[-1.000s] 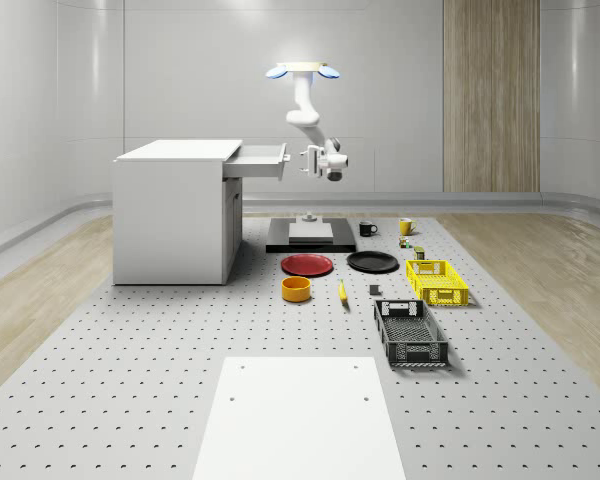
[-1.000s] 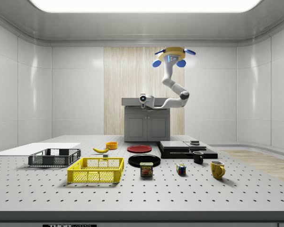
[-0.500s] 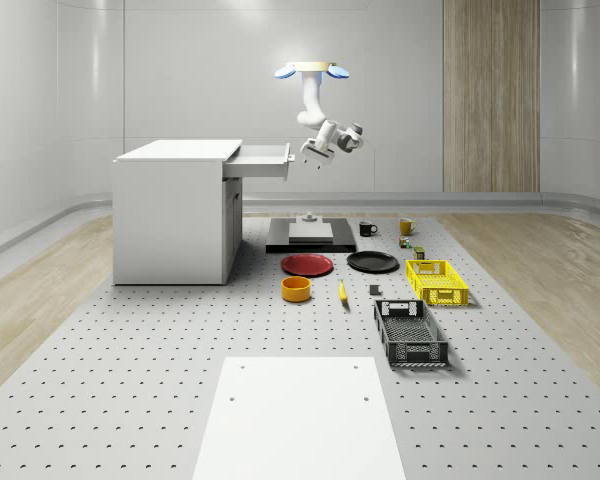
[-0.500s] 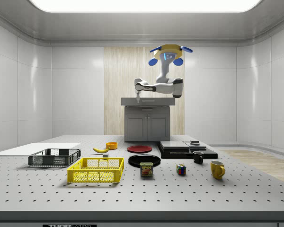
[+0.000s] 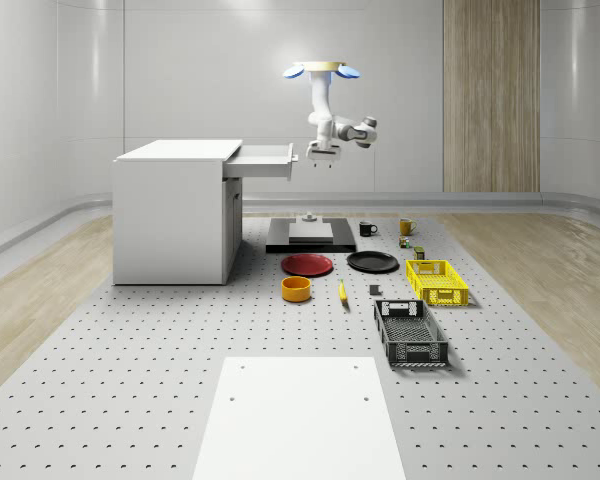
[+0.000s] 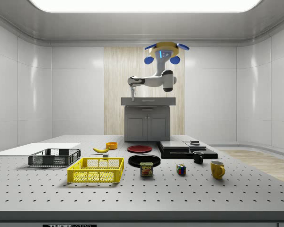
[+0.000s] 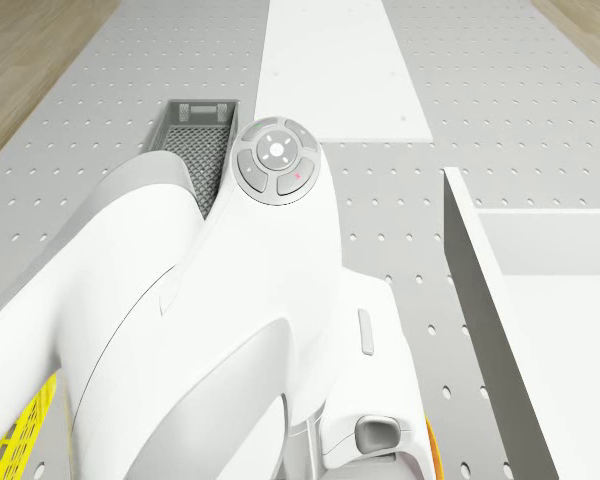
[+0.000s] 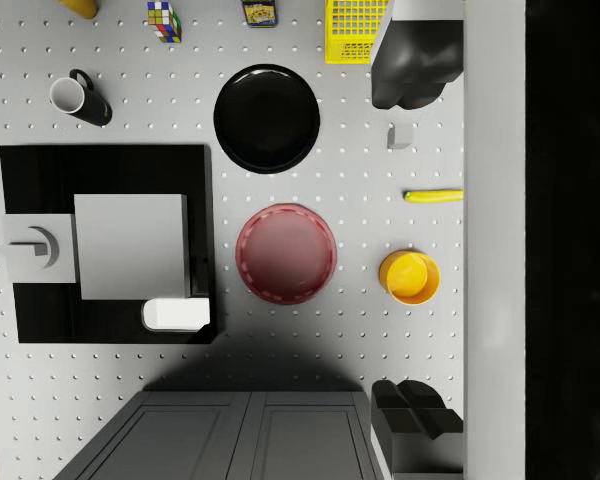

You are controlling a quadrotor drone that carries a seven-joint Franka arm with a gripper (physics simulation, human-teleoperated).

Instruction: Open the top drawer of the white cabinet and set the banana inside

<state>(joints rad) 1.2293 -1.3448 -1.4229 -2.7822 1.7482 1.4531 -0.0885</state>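
The white cabinet (image 5: pixel 175 215) stands at the whole-scene view's left with its top drawer (image 5: pixel 261 160) pulled out. The drone (image 5: pixel 323 69) hovers just past the drawer's front, above the table. Its arm hangs down and the gripper (image 5: pixel 323 157) points downward, level with the drawer and a little clear of it. In the wrist view the gripper (image 8: pixel 410 245) is open, its dark fingers (image 8: pixel 412 65) far apart with nothing between them. The banana (image 5: pixel 342 292) lies on the table beside the orange bowl (image 5: pixel 296 289); the wrist view looks down on the banana (image 8: pixel 430 196).
A red plate (image 5: pixel 307 264) and a black plate (image 5: pixel 372 262) lie below the drone. A yellow basket (image 5: pixel 436 281), a black crate (image 5: pixel 410 333), a black slab (image 5: pixel 311 236), mugs (image 5: pixel 367 228) and a white mat (image 5: pixel 300 420) share the table.
The drone has drifted toward the whole-scene view's right, away from the cabinet. The arm has folded up and the gripper has stayed near the drawer front and turned downward. The drawer stays pulled out.
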